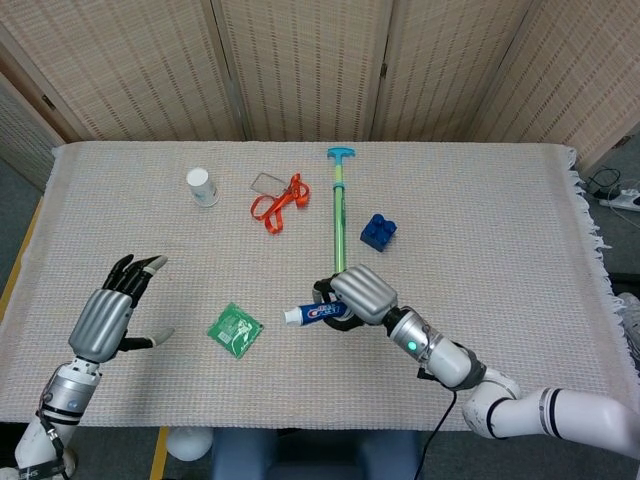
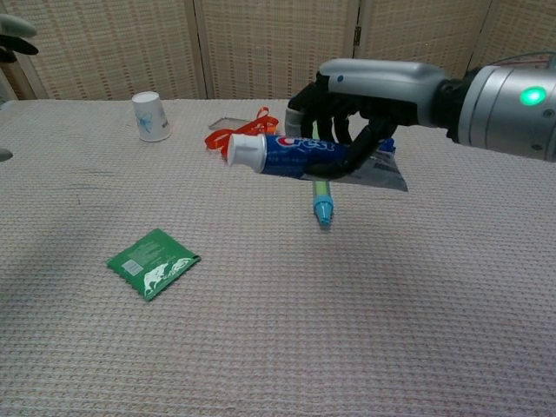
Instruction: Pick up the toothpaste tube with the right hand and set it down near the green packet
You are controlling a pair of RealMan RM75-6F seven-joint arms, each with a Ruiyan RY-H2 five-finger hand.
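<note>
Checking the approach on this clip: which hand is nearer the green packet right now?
Right, narrowly. The right hand, holding the toothpaste tube above the table, is just right of the green packet. The left hand, open, hovers farther off on the packet's left.

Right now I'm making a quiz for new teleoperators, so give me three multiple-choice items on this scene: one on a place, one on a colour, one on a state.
1. Where is the paper cup?
A. far left of the table
B. beside the green packet
C. under the right hand

2. What colour is the lanyard?
A. blue
B. orange
C. green

3. What is the state of the toothpaste tube?
A. lying on the table
B. held in the air by the right hand
C. resting on the packet

Answers:
1 A, the cup stands far from the green packet.
2 B, its strap is orange.
3 B, the right hand grips it above the cloth.
</note>
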